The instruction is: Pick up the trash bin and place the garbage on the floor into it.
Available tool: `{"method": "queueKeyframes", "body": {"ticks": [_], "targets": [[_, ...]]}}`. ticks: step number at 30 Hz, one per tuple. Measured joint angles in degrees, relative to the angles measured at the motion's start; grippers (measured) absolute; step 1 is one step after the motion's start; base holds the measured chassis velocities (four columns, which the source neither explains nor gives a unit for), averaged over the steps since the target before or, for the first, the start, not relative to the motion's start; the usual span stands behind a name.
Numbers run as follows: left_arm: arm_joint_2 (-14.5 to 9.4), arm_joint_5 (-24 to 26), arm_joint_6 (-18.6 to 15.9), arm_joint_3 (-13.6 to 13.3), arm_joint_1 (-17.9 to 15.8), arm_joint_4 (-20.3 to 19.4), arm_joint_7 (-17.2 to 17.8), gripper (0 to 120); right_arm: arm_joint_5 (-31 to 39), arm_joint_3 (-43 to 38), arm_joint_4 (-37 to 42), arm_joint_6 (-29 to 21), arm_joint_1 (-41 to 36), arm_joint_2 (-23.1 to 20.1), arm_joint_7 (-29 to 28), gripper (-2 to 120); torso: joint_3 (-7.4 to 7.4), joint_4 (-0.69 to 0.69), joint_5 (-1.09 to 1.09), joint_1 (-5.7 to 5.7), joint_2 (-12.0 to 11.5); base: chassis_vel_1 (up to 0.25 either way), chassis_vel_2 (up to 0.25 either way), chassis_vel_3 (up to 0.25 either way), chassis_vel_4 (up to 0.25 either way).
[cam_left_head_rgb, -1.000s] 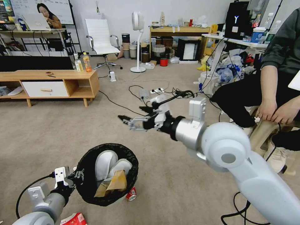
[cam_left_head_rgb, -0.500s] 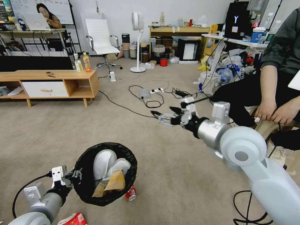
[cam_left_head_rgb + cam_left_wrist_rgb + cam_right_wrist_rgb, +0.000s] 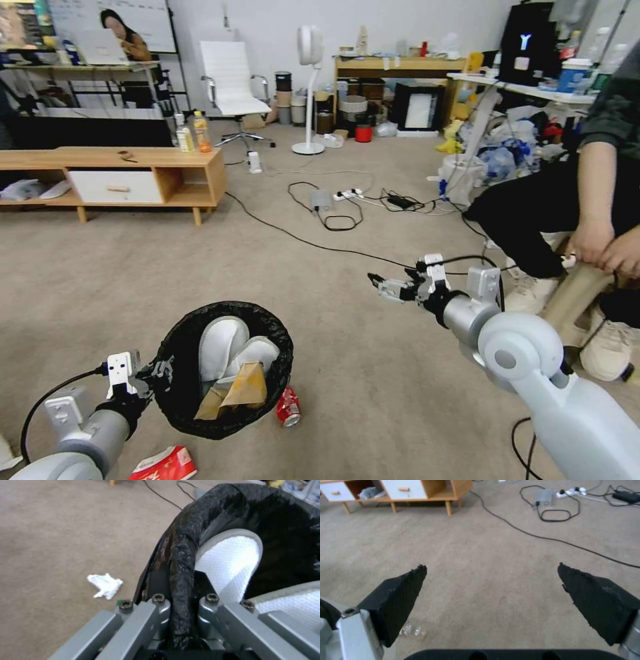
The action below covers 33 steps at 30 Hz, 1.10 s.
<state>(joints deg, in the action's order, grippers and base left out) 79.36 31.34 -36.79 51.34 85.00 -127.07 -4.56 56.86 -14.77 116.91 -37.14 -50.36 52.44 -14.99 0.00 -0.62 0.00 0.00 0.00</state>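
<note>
litter on floor (image 3: 373, 400): one can (image 3: 288, 407), one wrapper (image 3: 163, 464), one tissue (image 3: 105, 585).

**A busy room around the work area**

A low wooden TV cabinet (image 3: 113, 175) is standing at the left, with a white drawer (image 3: 115, 187) in its middle and two drink bottles (image 3: 192, 132) standing upright near its right end. Behind it, a white office chair (image 3: 230, 90) is facing the room. A white standing fan (image 3: 309, 87) is rising just beside a wooden shelf unit (image 3: 393, 67) — stacked pots (image 3: 285, 97) and a small red bucket (image 3: 363, 133) are sitting near its foot. Black cables (image 3: 340, 220) are running across the middle, joining a power strip (image 3: 348, 195). At the right, a seated person's leg (image 3: 527, 213) is showing, with white sneakers (image 3: 527, 293) resting below.
</note>
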Motion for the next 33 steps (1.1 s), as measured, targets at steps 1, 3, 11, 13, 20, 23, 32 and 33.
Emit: {"method": "queueKeyframes", "body": {"ticks": [1,3,11,13,20,23,32,33], "targets": [[0.00,0.00,0.00,0.00,0.00,0.00,0.00,4,0.00,0.00,0.00,0.00,0.00,0.00,0.00,100,0.00,0.00,0.00,0.00,0.00,0.089,0.067,0.069,0.087],[0.00,0.14,0.04,0.00,0.00,-0.20,0.02,4,-0.35,-0.21,-0.01,0.14,-0.75,0.00,0.06,100,0.00,0.01,0.00,0.00,0.00,0.064,0.073,0.091,0.087],[0.33,0.19,0.06,0.00,0.18,-0.51,0.22,4,-1.63,-0.05,-0.19,0.40,-2.74,0.64,0.20,100,0.00,-0.04,0.00,0.00,0.00,0.009,0.011,0.013,0.016],[0.34,0.20,-0.07,0.00,0.20,-0.91,0.18,4,-2.30,0.22,-0.45,0.51,-3.39,0.95,0.31,100,0.00,-0.02,0.00,0.00,0.00,0.000,0.000,0.000,0.000],[0.56,0.20,-0.36,0.00,0.20,-1.33,0.12,4,-3.47,0.55,-1.32,0.83,-4.62,1.37,0.46,100,0.00,-0.02,0.00,0.00,0.00,0.000,0.000,0.000,0.000],[0.65,0.18,-0.36,-0.01,0.26,-1.38,0.12,4,-3.64,0.59,-1.54,0.88,-4.85,1.37,0.49,100,0.00,-0.02,0.00,0.00,0.00,0.000,0.000,0.000,0.000],[0.86,0.03,-0.35,-0.04,0.48,-1.53,0.12,4,-3.94,0.96,-1.96,1.18,-5.52,1.47,0.54,100,0.00,-0.01,0.00,0.00,0.00,0.058,0.059,0.052,0.056],[0.88,0.02,-0.34,-0.04,0.53,-1.60,0.12,4,-3.93,1.09,-1.86,1.19,-5.59,1.51,0.53,100,0.00,-0.01,0.00,0.00,0.00,0.074,0.082,0.081,0.073]]}}
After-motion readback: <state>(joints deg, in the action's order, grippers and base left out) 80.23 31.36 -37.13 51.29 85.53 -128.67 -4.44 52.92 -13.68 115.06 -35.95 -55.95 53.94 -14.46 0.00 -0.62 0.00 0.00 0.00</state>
